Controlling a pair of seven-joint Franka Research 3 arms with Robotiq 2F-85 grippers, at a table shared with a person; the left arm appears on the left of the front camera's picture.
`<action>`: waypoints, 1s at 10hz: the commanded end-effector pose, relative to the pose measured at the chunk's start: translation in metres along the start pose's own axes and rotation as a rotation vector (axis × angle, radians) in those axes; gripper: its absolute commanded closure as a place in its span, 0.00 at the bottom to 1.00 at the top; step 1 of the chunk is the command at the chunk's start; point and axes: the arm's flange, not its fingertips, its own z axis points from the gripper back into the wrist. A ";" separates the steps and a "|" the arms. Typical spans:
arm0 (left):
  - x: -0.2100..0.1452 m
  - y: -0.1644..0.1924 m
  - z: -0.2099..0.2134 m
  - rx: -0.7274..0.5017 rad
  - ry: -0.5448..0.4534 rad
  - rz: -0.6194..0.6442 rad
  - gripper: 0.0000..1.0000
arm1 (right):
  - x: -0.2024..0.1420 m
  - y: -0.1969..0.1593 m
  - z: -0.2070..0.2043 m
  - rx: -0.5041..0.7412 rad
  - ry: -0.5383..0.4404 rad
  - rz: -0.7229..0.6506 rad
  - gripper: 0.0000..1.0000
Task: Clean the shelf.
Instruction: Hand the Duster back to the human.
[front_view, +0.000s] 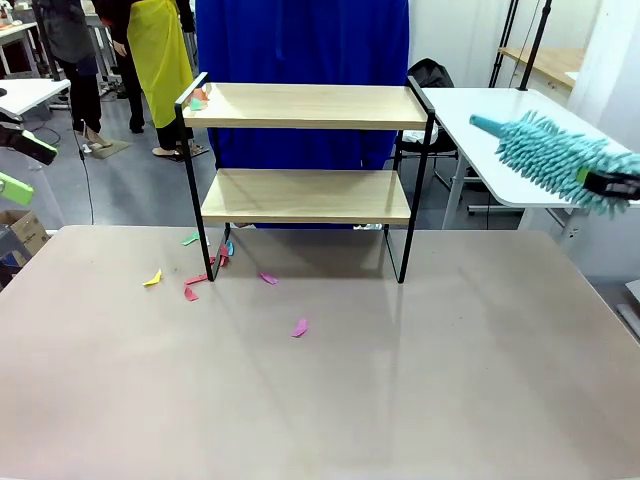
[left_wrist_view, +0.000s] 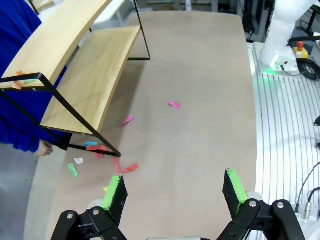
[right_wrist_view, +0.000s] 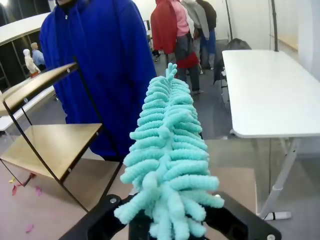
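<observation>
The shelf stands at the worktop's far edge, paper scraps littering its left legs. The right hand, cut off at the frame's edge, is clamped on a teal duster, fingers buried in fluff. The left hand gapes wide, empty.

The shelf has pale wooden boards in a thin black frame. The duster is turquoise — fluffy, chenille-like. Paper scraps on the beige table are pink, red, yellow, green and blue. The person's coat is royal blue — the left gripper black with green pads.
</observation>
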 end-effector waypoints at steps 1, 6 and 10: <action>0.001 0.001 0.000 -0.003 -0.024 -0.021 0.00 | -0.038 0.012 0.019 0.034 -0.083 0.044 0.83; 0.001 0.001 0.000 -0.003 -0.024 -0.021 0.00 | -0.009 -0.002 -0.007 0.016 -0.006 0.006 0.83; 0.001 0.001 0.000 -0.003 -0.024 -0.021 0.00 | -0.009 -0.002 -0.007 0.016 -0.006 0.006 0.83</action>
